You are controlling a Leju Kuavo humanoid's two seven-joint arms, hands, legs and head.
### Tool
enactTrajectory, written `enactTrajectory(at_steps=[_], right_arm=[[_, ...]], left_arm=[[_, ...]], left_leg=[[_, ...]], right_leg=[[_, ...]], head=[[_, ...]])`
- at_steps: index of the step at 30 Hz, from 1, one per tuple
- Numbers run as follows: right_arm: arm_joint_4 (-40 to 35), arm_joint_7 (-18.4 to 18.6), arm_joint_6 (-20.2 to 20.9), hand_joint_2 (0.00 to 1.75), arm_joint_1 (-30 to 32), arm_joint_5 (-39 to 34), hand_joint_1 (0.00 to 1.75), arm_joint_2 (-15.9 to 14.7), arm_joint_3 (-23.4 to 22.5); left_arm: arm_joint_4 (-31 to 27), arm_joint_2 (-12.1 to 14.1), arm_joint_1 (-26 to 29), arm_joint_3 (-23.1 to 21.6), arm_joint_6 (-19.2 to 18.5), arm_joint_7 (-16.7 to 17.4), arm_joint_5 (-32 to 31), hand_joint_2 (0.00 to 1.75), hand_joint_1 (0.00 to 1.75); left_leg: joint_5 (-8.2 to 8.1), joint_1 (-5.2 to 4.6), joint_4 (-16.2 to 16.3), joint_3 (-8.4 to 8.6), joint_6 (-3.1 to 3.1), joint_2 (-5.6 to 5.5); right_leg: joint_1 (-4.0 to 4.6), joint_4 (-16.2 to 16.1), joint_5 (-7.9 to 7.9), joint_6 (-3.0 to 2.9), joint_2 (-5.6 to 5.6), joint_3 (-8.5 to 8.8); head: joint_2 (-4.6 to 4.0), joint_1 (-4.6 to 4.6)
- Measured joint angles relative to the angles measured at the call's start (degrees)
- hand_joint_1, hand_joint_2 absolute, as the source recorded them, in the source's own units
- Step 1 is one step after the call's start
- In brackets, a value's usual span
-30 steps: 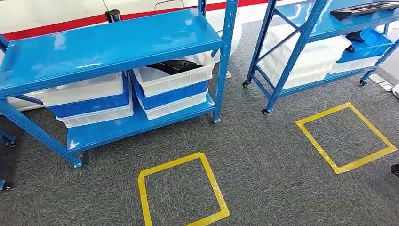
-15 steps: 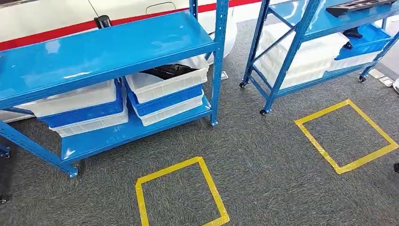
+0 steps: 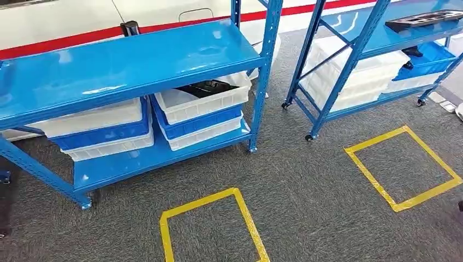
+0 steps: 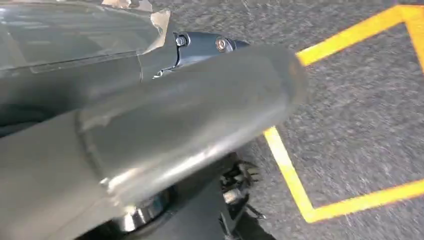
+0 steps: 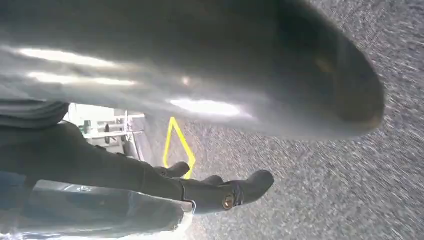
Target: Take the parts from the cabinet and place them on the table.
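Two blue shelving units are showing in the head view. Nearer rack [image 3: 136, 60] is sitting at 11 o'clock; its lower shelf is carrying stacked white and blue bins. One white bin [image 3: 205, 98], toward the rack's right end, is holding a dark part [image 3: 206, 87], still inside the cabinet. Second rack [image 3: 377, 38] is standing at 1 o'clock, with a dark tray [image 3: 423, 21] lying on its top shelf and more bins beneath. Grey carpet is bearing two yellow tape squares: one [image 3: 210, 226] at 6 o'clock, another [image 3: 404, 166] at 3 o'clock.

Left wrist view: the silver forearm is crossing most of the picture, blurred, hanging over carpet and yellow tape. Left robot hand [image 4: 200, 45] is appearing as a dark edge with a screw; whether its fingers are apart or together, cannot tell.

Right wrist view: right robot hand [image 5: 220, 192] is pointing down at the carpet, dark fingers [image 5: 252, 185] extended and spread, holding nothing.

Judgement: task is barely beginning. Nothing is being carried, no worktop is appearing, and reaching, lifting and delivering all remain.
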Motion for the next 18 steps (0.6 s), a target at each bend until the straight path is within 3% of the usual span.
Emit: enactTrajectory(at_steps=[1,2,4,5,6,7,8,10,11,12,13,15,16,17,18], right_arm=[[0.0,0.0,0.1,0.00,-0.2,0.1,0.00,0.0,0.0],[0.0,0.0,0.3,0.00,-0.3,0.1,0.00,0.1,0.0],[0.0,0.0,0.3,0.00,-0.3,0.1,0.00,0.1,0.0],[0.0,0.0,0.3,0.00,-0.3,0.1,0.00,0.1,0.0],[0.0,0.0,0.3,0.00,-0.3,0.1,0.00,0.3,0.0],[0.0,0.0,0.1,0.00,-0.3,0.1,0.00,0.3,0.0],[0.0,0.0,-0.1,0.00,-0.3,0.1,0.00,0.3,0.0],[0.0,0.0,-0.2,0.00,-0.3,0.1,0.00,0.3,-0.2],[0.0,0.0,-0.2,0.00,-0.2,0.1,0.00,0.2,-0.2],[0.0,0.0,-0.2,0.00,-0.2,0.0,0.00,0.2,-0.2],[0.0,0.0,-0.2,0.00,-0.2,0.0,0.00,0.3,-0.2],[0.0,0.0,-0.3,0.00,-0.3,0.0,0.00,0.3,-0.2],[0.0,0.0,-0.3,0.00,-0.3,0.1,0.00,0.4,-0.2],[0.0,0.0,-0.3,0.00,-0.3,0.0,0.00,0.5,-0.2],[0.0,0.0,-0.3,0.00,-0.3,0.0,0.00,0.5,-0.2]], left_arm=[[-0.3,-0.1,0.0,0.2,1.0,0.9,-1.1,1.75,0.00],[-0.7,-0.2,0.1,0.4,1.8,1.6,-2.0,1.75,0.00],[-1.2,-0.5,0.0,0.9,2.5,2.5,-2.5,1.75,0.00],[-1.5,-0.7,0.0,1.1,2.7,2.9,-2.7,1.75,0.00],[-1.8,-0.7,0.0,1.4,2.9,3.3,-3.2,1.75,0.00],[-2.0,-0.8,0.0,1.4,3.3,3.7,-3.6,1.75,0.00],[-2.1,-1.0,-0.1,1.4,3.5,3.9,-4.0,1.75,0.00],[-2.2,-1.2,-0.1,1.4,3.5,4.2,-4.3,1.75,0.00],[-2.2,-1.2,0.0,1.4,3.6,4.2,-4.3,1.75,0.00],[-2.2,-1.3,0.0,1.5,3.6,4.3,-4.3,1.75,0.00],[-2.2,-1.3,0.0,1.5,3.6,4.3,-4.3,1.75,0.00],[-2.4,-1.3,0.0,1.6,3.8,4.3,-4.3,1.75,0.00],[-2.6,-1.3,-0.1,1.6,3.8,4.3,-4.3,1.75,0.00],[-2.6,-1.3,-0.3,1.7,3.8,4.3,-4.3,1.75,0.00],[-2.7,-1.4,-0.3,1.7,3.8,4.3,-4.3,1.75,0.00]], left_leg=[[-0.22,-0.12,0.1,0.30,-0.35,-0.01],[-0.93,-0.51,0.3,0.26,-0.85,-0.12],[-1.27,-0.50,0.2,0.57,-1.26,-0.04],[-1.28,-0.45,0.2,0.58,-1.39,0.01],[-1.49,-0.22,0.7,0.47,-1.68,0.01],[-2.72,-0.16,2.1,-0.08,-2.16,0.07],[-5.17,0.02,5.5,-1.72,-2.58,0.08],[-9.50,0.35,14.5,-6.36,-3.18,0.08],[-10.10,0.46,17.4,-8.08,-3.32,0.08],[-9.38,0.55,17.9,-8.68,-3.34,0.09],[-7.31,0.57,15.7,-8.04,-3.21,0.09],[-1.60,0.55,5.6,-3.55,-2.49,0.09],[-0.19,0.42,1.4,-1.54,-1.88,0.09],[-0.27,0.07,0.7,-1.39,-1.83,0.13],[-0.11,0.04,0.5,-1.47,-1.76,0.10]], right_leg=[[-0.09,-2.8,1.08,-0.36,-0.43,1.30],[0.22,-3.6,1.98,-0.82,-0.44,1.32],[0.36,-3.3,2.58,-2.03,-0.40,1.16],[0.28,-3.4,2.72,-2.42,-0.37,1.53],[-0.61,-3.6,3.03,-2.86,-0.34,1.70],[-0.56,-3.6,3.10,-3.08,-0.28,1.68],[-0.57,-3.6,3.11,-3.46,-0.33,1.67],[-0.53,-3.6,3.03,-3.57,-0.32,1.52],[-0.48,-3.6,2.99,-3.60,-0.31,1.49],[-0.48,-3.6,2.96,-3.62,-0.27,1.51],[-0.47,-3.6,2.94,-3.63,-0.21,1.56],[-0.44,-3.6,2.90,-3.58,-0.06,1.74],[-0.55,-3.6,2.83,-3.42,-0.05,1.77],[0.10,-3.4,2.63,-3.09,-0.04,1.75],[0.10,-3.5,2.56,-2.91,-0.07,1.68]], head=[[0.02,-0.02],[0.00,0.05],[0.02,-0.11],[0.02,-0.18],[0.02,-0.13],[0.02,-0.22],[0.02,-0.39],[0.02,-0.37],[0.02,-0.39],[0.02,-0.39],[0.02,-0.39],[0.02,-0.39],[0.02,-0.37],[0.02,-0.39],[0.02,-0.35]])
